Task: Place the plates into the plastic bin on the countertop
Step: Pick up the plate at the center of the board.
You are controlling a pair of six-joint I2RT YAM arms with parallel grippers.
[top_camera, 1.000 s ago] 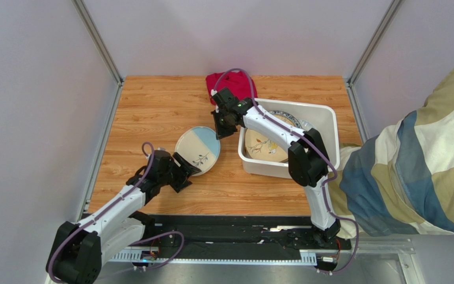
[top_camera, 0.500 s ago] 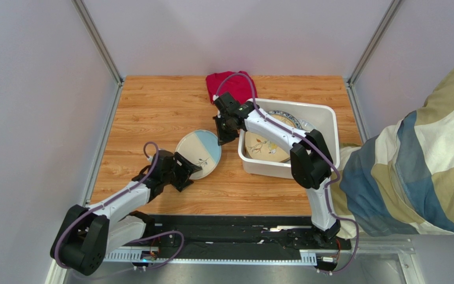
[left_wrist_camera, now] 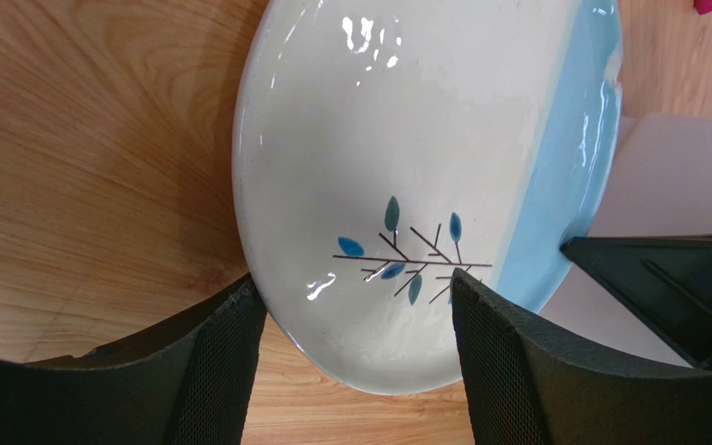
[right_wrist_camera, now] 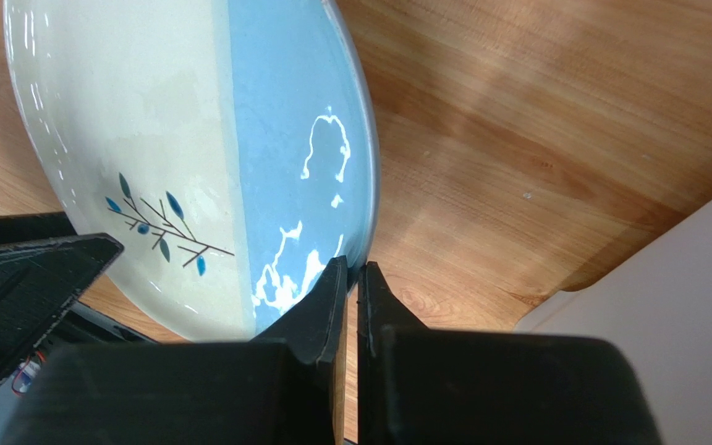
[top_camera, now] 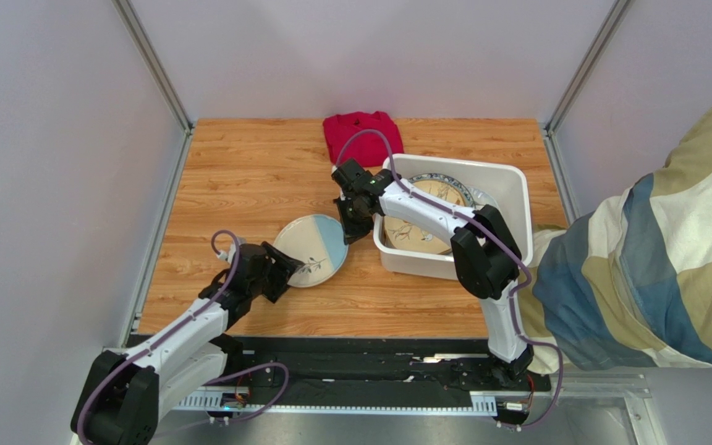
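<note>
A cream-and-blue plate (top_camera: 310,248) with a leaf sprig lies on the countertop (top_camera: 239,176), left of the plastic bin (top_camera: 510,199). My left gripper (top_camera: 278,266) is open, and its fingers straddle the plate's near rim (left_wrist_camera: 378,362). In the left wrist view one finger (left_wrist_camera: 225,371) sits beside the rim and the other (left_wrist_camera: 508,371) over the cream part. My right gripper (top_camera: 352,228) is shut on the plate's blue edge (right_wrist_camera: 285,139), holding it. The bin holds more plates, a cream sprig one (top_camera: 414,234) and a blue floral one (top_camera: 443,182).
A folded red cloth (top_camera: 362,135) lies at the back of the countertop, just behind the bin. The bin's near left corner (right_wrist_camera: 675,306) stands close to my right gripper. Metal frame posts stand at the back corners. A large patterned cloth lies at the right.
My right gripper has moved nearer and down along the bin's left side, staying shut. The plate has slid nearer, toward my left gripper, and its rim now sits less deep between the open fingers.
</note>
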